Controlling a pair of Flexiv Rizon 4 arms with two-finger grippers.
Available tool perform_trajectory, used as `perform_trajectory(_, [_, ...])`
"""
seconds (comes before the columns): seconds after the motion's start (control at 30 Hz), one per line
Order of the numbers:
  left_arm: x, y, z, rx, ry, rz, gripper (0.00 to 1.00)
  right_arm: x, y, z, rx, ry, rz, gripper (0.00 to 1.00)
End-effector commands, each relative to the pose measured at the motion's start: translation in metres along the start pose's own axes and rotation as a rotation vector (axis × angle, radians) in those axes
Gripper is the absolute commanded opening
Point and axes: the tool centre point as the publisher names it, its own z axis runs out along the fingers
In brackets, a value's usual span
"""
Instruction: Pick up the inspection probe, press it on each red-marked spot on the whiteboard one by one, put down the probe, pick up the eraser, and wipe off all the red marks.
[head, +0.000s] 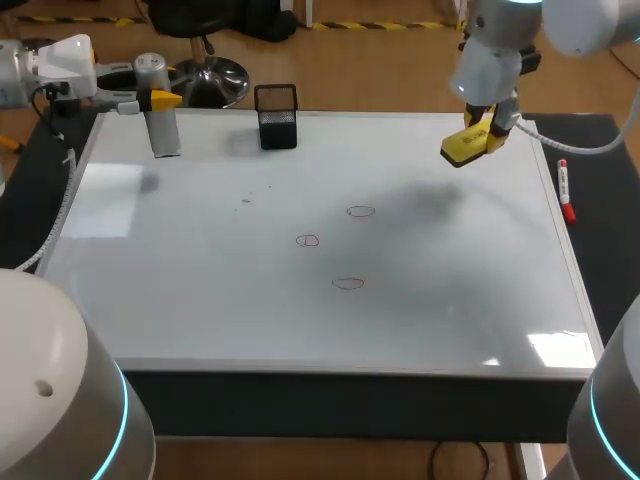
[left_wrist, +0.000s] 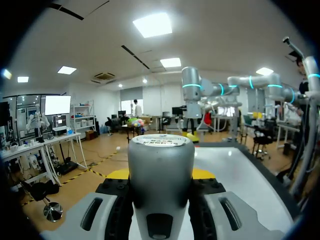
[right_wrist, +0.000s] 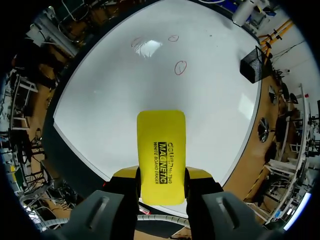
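Left end effector (head: 160, 100) clamps probe (head: 163, 132) upright at whiteboard's (head: 200, 300) far-left corner. Mesh cup (head: 277, 118) at far edge. Three red marks (head: 308, 240) mid-board. Right end effector (head: 488, 128) grips eraser (head: 466, 147) above far-right area. Marker (head: 565, 190) beside board.

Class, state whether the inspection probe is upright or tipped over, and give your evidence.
Upright: the inspection probe stands vertical at the whiteboard's far left corner, gripped from both sides by the left tool.
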Motion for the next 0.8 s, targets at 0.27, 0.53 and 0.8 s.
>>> perform_trajectory(0.27, [0.007, -0.003, 0.005, 0.002, 0.011, 0.004, 0.0, 0.001, -0.001, -0.001, 0.002, 0.001, -0.001, 0.0])
perform_trajectory(0.53, [0.062, -0.022, 0.04, 0.052, 0.101, 0.03, 0.0, 0.001, -0.001, -0.001, 0.002, 0.001, -0.001, 0.0])
perform_trajectory(0.8, [0.106, -0.04, 0.073, 0.102, 0.169, 0.059, 0.0, 0.001, -0.001, -0.001, 0.002, 0.001, -0.001, 0.0])
